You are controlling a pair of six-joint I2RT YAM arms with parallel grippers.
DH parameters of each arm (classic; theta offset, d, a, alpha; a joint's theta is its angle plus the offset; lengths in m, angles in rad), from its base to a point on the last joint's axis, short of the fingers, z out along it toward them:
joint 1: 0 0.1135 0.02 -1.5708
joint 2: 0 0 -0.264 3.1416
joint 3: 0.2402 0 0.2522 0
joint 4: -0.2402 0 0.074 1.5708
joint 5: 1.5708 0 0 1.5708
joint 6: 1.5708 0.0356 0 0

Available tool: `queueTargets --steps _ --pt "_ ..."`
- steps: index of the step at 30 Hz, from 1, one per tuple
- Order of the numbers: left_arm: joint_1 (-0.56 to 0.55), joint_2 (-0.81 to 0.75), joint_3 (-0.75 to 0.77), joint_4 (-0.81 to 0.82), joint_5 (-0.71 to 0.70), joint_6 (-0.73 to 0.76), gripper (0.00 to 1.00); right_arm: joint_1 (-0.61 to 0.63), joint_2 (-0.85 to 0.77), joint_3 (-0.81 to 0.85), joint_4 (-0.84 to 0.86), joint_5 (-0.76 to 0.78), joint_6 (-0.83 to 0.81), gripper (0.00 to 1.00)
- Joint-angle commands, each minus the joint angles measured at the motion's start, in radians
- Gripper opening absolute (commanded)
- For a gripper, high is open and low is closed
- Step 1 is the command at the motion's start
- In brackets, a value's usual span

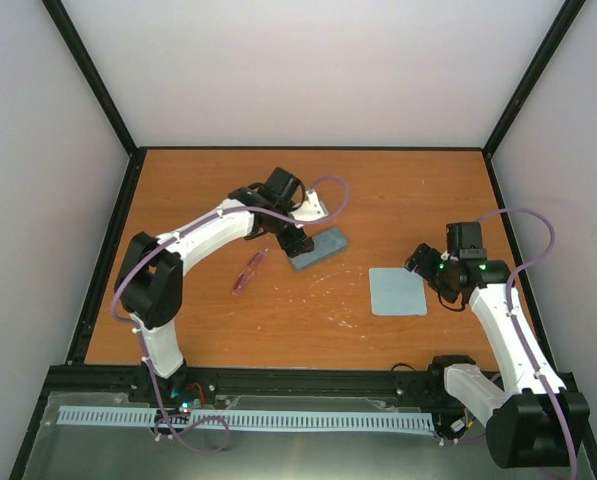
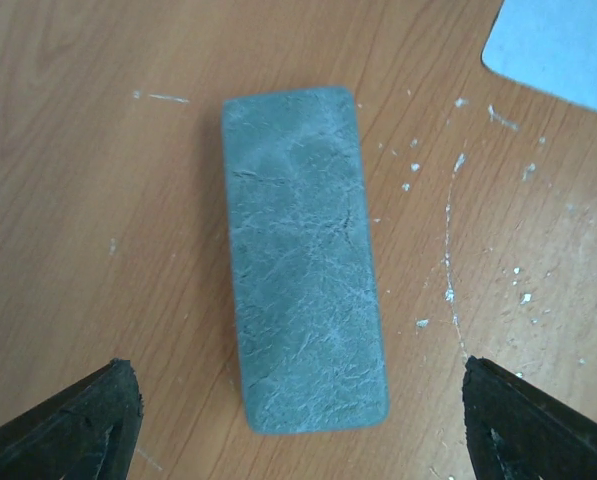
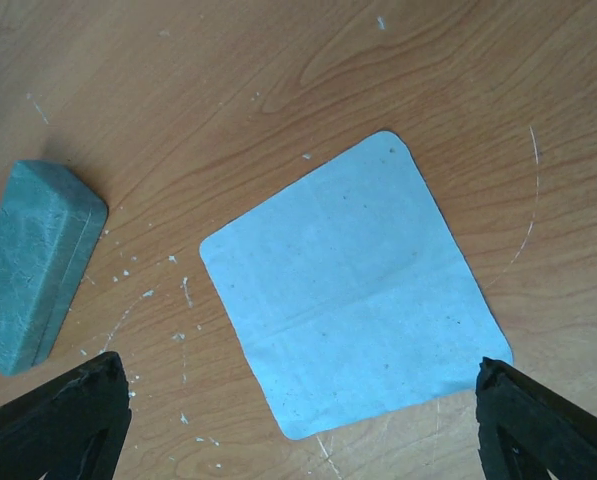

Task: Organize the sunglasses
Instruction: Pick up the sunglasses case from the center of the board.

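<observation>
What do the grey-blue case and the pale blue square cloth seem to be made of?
The case looks like faux leather or textured vinyl: matte, with a fine crackled grain. The cloth looks like thin microfibre-type fabric: matte, lying flat, with faint fold creases.

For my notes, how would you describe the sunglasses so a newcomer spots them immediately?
Start at the orange-brown wooden table and find the grey-blue case near its middle. Just left of the case in the top view, apart from it, lie the sunglasses. They are the only thin, stick-like, reddish-pink thing; the case is a chunky block and the pale blue cloth a flat square.
</observation>
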Motion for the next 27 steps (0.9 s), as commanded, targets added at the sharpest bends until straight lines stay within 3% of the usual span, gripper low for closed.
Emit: queueTargets --steps 1,15,27 --pt "-0.069 0.054 0.013 -0.024 -0.105 0.071 0.87 -0.002 0.002 0.052 -0.025 -0.012 0.015 0.93" --pt "-0.098 0.168 0.037 -0.006 -0.185 0.033 0.87 -0.002 -0.001 -0.005 0.020 -0.064 0.005 0.94" --pt "-0.099 0.206 0.031 0.037 -0.158 0.050 0.85 -0.002 -0.052 -0.043 0.012 -0.064 0.046 0.94"
